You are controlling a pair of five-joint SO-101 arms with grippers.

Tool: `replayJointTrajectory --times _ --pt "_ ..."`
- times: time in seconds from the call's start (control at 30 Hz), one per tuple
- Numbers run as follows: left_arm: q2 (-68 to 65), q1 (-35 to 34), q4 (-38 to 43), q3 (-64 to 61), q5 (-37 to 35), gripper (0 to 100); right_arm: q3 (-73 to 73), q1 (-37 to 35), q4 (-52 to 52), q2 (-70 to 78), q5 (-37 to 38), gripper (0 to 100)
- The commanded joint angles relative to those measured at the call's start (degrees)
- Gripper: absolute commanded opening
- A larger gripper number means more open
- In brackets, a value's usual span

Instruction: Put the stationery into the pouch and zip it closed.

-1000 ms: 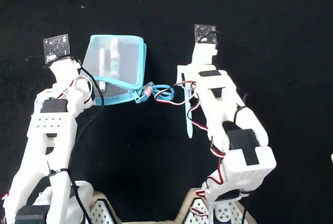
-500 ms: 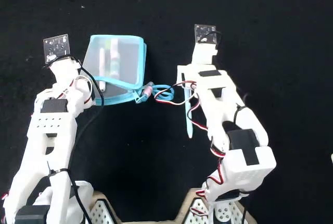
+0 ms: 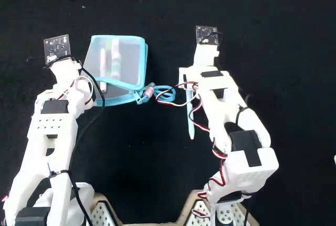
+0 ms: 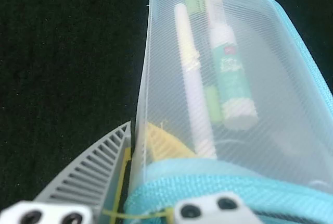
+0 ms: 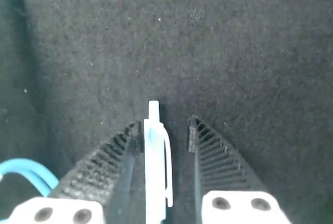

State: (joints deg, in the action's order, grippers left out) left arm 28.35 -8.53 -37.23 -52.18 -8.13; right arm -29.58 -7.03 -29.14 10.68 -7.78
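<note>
A translucent pouch (image 3: 126, 60) with turquoise trim lies at the left centre of the black table. Through its side I see a white marker (image 4: 190, 88) and a green-and-white tube (image 4: 226, 73), with something yellow (image 4: 161, 140) near the zip. My left gripper (image 3: 97, 95) is shut on the pouch's (image 4: 260, 78) near corner by the zipper edge (image 4: 218, 182). A pale blue pen (image 3: 190, 123) lies lengthwise under my right arm. My right gripper (image 5: 162, 122) stands open astride the pen (image 5: 153, 146), which touches one finger (image 5: 117, 161); a gap shows to the other.
A pink zipper pull (image 3: 149, 91) with a blue cord loop (image 3: 165, 93) trails from the pouch toward the right arm. The loop (image 5: 23, 174) also lies beside the right gripper. Black cloth (image 3: 283, 52) stretches far right and behind the pouch.
</note>
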Motion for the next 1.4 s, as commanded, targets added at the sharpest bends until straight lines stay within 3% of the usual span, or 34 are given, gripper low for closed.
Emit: replayJointTrajectory --times 0.0,0.73,1.13,1.27,1.37 --pt "-1.2 -1.1 1.0 -0.7 0.8 3 3.3 -1.9 -0.3 -0.2 5.3 14.1" --pt "-0.7 -1.2 2.8 -5.0 -1.5 3 6.8 -1.5 -4.0 2.2 6.0 14.1" --pt "-0.7 -1.2 2.9 -5.1 -1.4 3 25.9 -1.2 -23.7 14.6 6.0 13.6" --pt "-0.7 -1.2 2.9 -5.2 -1.3 3 27.6 -0.3 -25.8 15.6 5.7 0.4" --pt "-0.7 -1.3 2.9 -5.3 -1.3 3 28.1 2.0 -26.9 15.3 5.6 0.8"
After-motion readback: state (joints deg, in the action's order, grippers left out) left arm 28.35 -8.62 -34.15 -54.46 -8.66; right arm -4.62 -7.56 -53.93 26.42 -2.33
